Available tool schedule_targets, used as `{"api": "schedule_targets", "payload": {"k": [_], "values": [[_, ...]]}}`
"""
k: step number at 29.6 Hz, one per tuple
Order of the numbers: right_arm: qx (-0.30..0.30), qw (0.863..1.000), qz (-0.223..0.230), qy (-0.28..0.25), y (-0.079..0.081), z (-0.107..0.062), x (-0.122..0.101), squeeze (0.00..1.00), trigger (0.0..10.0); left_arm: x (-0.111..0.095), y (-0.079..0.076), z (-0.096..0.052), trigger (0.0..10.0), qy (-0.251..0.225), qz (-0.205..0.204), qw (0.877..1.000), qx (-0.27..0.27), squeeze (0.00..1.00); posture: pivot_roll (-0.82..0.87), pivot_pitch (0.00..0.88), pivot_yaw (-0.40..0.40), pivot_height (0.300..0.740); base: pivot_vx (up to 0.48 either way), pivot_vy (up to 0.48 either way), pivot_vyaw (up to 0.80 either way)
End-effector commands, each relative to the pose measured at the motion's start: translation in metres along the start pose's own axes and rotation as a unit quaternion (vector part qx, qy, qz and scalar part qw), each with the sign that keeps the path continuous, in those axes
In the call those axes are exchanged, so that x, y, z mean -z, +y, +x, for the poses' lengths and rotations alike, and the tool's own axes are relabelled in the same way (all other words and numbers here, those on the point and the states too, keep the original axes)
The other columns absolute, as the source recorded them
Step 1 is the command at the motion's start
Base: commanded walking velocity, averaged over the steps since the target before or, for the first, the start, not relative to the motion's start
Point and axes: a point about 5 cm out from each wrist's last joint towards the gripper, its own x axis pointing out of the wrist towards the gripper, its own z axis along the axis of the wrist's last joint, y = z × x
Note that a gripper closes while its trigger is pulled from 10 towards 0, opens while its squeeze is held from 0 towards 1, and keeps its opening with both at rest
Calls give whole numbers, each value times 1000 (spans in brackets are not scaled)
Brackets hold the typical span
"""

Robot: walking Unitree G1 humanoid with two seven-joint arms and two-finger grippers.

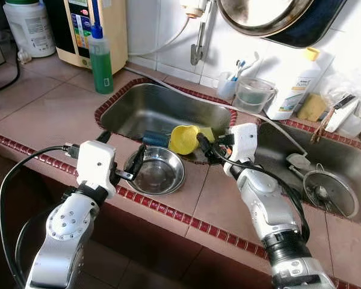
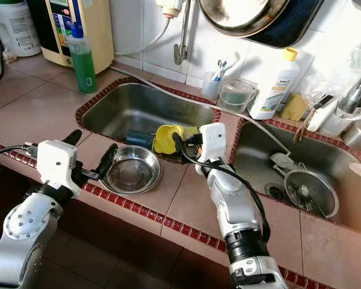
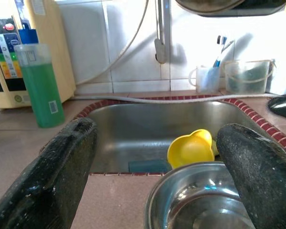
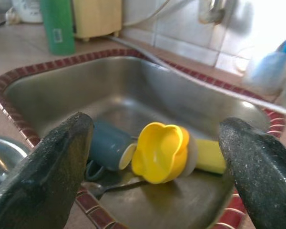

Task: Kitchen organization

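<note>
The left gripper (image 1: 134, 165), jaws released, flanks the steel bowl (image 1: 156, 172) at frame centre; it looks light and slippery, so grip the rim. The right gripper (image 1: 206, 146), jaws released, faces the yellow cup (image 1: 184, 139).

No legible text, seemingly.

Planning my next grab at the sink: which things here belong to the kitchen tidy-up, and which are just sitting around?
Likely part of the job:
- steel bowl on the counter, by the left gripper
- yellow cup in the left sink, before the right gripper
- blue mug beside it

Just lying about:
- green soap bottle
- toothbrush cup
- white bottle
- strainer in the right sink
</note>
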Motion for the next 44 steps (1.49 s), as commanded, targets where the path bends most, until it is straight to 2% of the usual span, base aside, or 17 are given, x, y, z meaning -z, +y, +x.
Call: {"api": "schedule_targets", "payload": {"k": [1,8,16,22,28,32,38,44], "values": [[-10,1000,3,6,0,3,-1,0,10000,-1,-6,-1,10000,3,3,1000,14,0,-85,75,-126,740,0,0,0],[-77,997,16,27,17,8,3,0,10000,-4,-8,-3,10000,3,0,1000,14,0,-68,86,-134,740,0,0,0],[-137,989,34,44,36,5,8,0,10000,-5,-10,-5,10000,5,0,1000,15,0,-62,82,-142,740,0,0,0],[-163,984,52,58,43,2,12,0,10000,-6,-11,-5,10000,4,-2,1000,17,0,-60,79,-146,740,0,0,0],[-166,980,72,77,45,-1,17,0,10000,-6,-12,-5,10000,4,-2,1000,18,0,-58,75,-149,740,0,0,0],[-164,978,101,86,47,-3,20,0,10000,-6,-13,-5,10000,3,-3,1000,18,0,-57,71,-152,740,0,0,0],[-159,975,115,100,49,-9,26,0,10000,-6,-15,-5,10000,5,-4,1000,21,0,-59,67,-153,740,0,0,0],[-151,975,126,106,48,-12,27,0,10000,2,-21,-14,10000,23,-6,999,42,0,-66,74,-151,740,0,0,0]]}}
